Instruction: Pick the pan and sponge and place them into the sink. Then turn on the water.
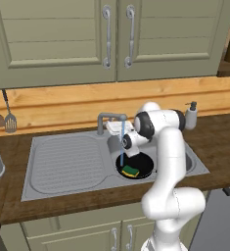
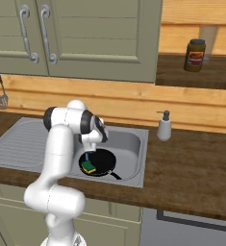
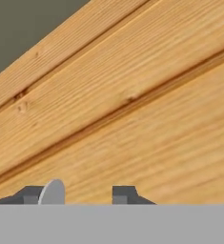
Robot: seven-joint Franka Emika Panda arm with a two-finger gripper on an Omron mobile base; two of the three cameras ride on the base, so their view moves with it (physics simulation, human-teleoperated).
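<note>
Two dark fingertips show at the bottom of the hand view, standing apart with a gap between them and nothing held in it, so the jaws are open; a rounded grey piece sits against the other tip, and whether it touches I cannot tell; ahead of the jaws lies the wooden plank wall, with a dull green cupboard face beyond it in one corner; the gripper itself is hard to make out in the base views, hidden behind the arm's wrist near the faucet; below the jaws, in the basin of the sink, rests the pan, black and round, its thin handle pointing toward the front rim of the basin in the right base view; the sponge, yellow with a green layer, lies inside the pan on its front part; the water falls as a thin pale-blue stream from the faucet's spout down to the pan just beside the sponge; a soap dispenser stands on the brown surface well apart from the jaws, past the basin.
</note>
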